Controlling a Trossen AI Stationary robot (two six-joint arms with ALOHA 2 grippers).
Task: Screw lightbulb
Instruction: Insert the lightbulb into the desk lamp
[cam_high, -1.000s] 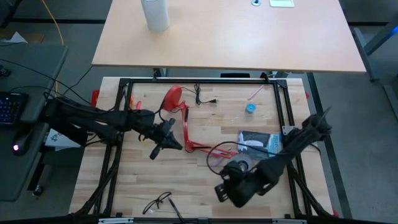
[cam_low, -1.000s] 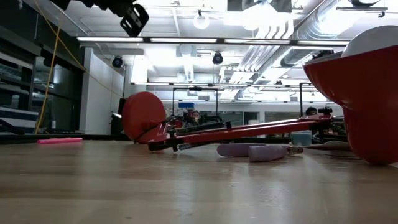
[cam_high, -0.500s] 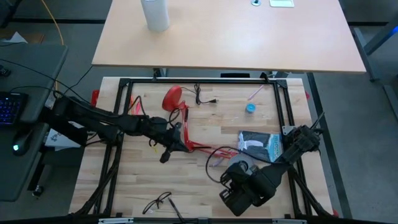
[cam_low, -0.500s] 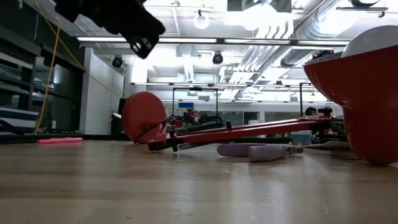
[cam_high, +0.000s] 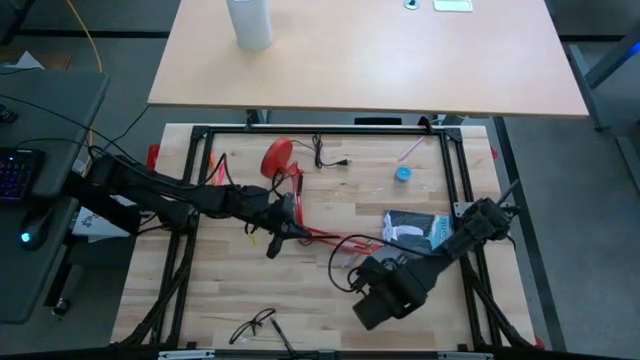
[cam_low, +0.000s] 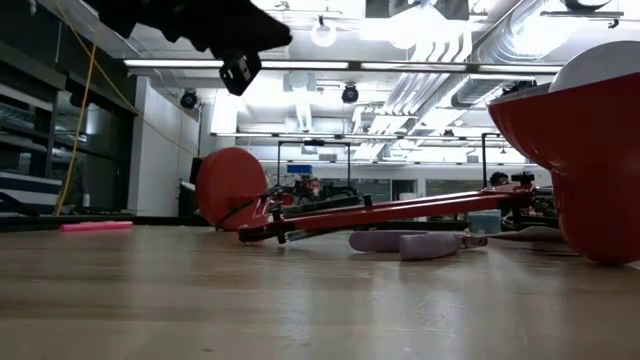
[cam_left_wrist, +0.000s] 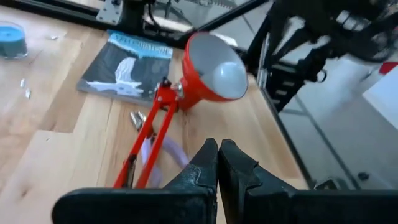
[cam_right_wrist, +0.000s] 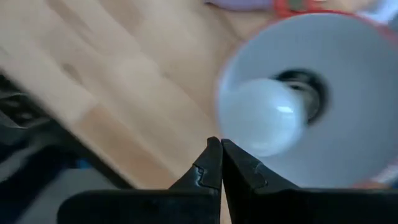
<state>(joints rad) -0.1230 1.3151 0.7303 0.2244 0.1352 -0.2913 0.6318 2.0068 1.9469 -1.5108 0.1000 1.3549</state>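
The red lamp lies on its side on the table: round base (cam_high: 277, 156), jointed arm (cam_high: 300, 205), and cone shade (cam_left_wrist: 211, 68) with a white lining. The white lightbulb (cam_right_wrist: 264, 118) sits in the socket inside the shade. It also shows in the left wrist view (cam_left_wrist: 227, 76). My right gripper (cam_right_wrist: 217, 157) is shut and hovers above the shade, pointing down at the bulb without touching it. In the high view the right arm (cam_high: 390, 285) covers the shade. My left gripper (cam_left_wrist: 218, 155) is shut above the lamp's arm (cam_high: 275, 235), well clear of the table (cam_low: 240, 70).
A black-and-white booklet (cam_high: 415, 228), a small clear jar with blue in it (cam_high: 402, 173), a pink pen (cam_high: 410, 152), a black cord (cam_high: 330, 160) and eyeglasses (cam_high: 255, 324) lie on the table. A black frame (cam_high: 455, 170) rims it. A tall white cylinder (cam_high: 250, 22) stands on the far table.
My left gripper has gone toward the table's right edge and down, ending above the lamp's arm. My right arm has shifted toward the far edge and now covers the shade in the high view. The lamp has stayed where it was.
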